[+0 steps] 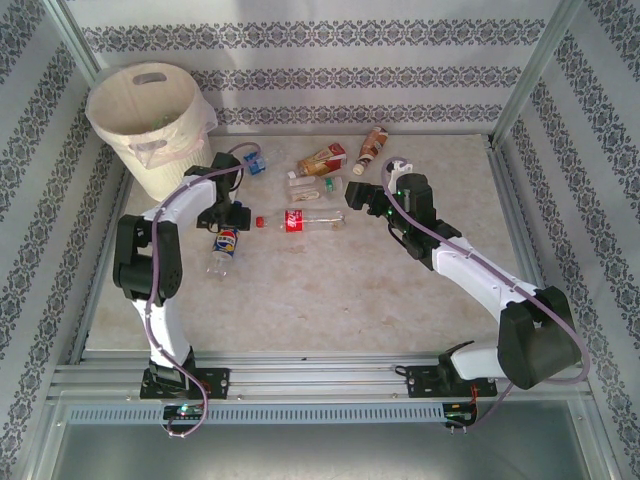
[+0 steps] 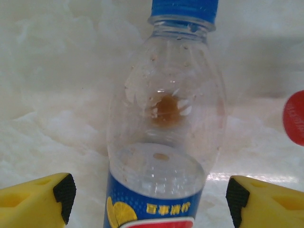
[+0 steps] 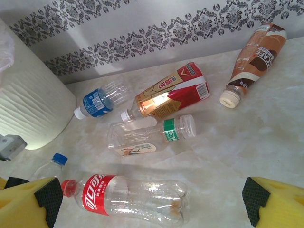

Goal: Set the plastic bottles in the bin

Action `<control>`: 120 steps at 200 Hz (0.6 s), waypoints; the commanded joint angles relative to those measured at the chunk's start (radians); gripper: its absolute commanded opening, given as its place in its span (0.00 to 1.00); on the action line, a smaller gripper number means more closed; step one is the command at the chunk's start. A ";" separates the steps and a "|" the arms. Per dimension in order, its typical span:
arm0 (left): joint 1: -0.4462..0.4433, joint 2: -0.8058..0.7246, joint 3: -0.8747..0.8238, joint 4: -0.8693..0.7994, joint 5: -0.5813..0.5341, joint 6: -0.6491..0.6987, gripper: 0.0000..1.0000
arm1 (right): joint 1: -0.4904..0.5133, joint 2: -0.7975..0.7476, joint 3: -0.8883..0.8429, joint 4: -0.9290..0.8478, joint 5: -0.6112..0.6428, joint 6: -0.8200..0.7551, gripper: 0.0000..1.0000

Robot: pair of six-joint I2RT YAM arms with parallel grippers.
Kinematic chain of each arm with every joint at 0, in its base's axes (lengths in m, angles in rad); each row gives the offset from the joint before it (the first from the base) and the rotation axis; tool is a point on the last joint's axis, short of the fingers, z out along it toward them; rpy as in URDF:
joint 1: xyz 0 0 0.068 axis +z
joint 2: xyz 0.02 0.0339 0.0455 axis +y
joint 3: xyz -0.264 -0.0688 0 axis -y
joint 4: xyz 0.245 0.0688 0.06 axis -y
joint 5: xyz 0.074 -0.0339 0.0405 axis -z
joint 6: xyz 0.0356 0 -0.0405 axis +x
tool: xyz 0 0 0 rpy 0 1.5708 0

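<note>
A clear plastic bottle (image 2: 164, 114) with a blue cap and blue label (image 1: 224, 248) lies on the table between my left gripper's (image 2: 150, 195) yellow fingers (image 2: 236, 194), with a gap on each side; that gripper (image 1: 222, 222) is open. My right gripper (image 3: 152, 202) is open over a red-labelled cola bottle (image 3: 128, 199) (image 1: 305, 219) without touching it. Further back lie a blue-labelled bottle (image 3: 97, 100), a red-and-gold one (image 3: 171, 95), a clear one with a green band (image 3: 147, 135) and a brown one (image 3: 256, 54). The cream bin (image 1: 150, 110) stands at the far left corner.
A red cap (image 2: 295, 118) shows right of the left gripper; it belongs to the cola bottle (image 1: 259, 221). Patterned walls and metal posts (image 1: 535, 70) close in the table. The bin's side (image 3: 28, 104) stands close to the blue-labelled bottle.
</note>
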State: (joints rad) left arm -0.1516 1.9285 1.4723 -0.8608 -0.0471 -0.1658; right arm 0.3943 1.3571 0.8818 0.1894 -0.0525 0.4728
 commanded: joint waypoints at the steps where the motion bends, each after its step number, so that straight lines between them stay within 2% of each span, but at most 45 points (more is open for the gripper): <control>1: -0.009 0.054 0.023 0.004 -0.045 0.036 0.82 | -0.009 0.007 0.035 -0.003 -0.010 0.001 0.98; 38: -0.003 0.100 0.018 0.045 -0.033 0.003 0.73 | -0.011 -0.001 0.033 -0.009 -0.017 -0.014 0.98; 69: -0.003 0.100 0.022 0.059 -0.063 -0.020 0.59 | -0.012 -0.004 0.029 -0.007 -0.022 -0.032 0.98; 120: -0.004 -0.079 -0.021 0.088 -0.086 -0.058 0.51 | -0.012 -0.011 0.063 -0.004 -0.036 -0.045 0.98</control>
State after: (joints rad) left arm -0.1513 1.9934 1.4696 -0.8074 -0.0994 -0.1856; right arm 0.3943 1.3579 0.8959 0.1791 -0.0681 0.4465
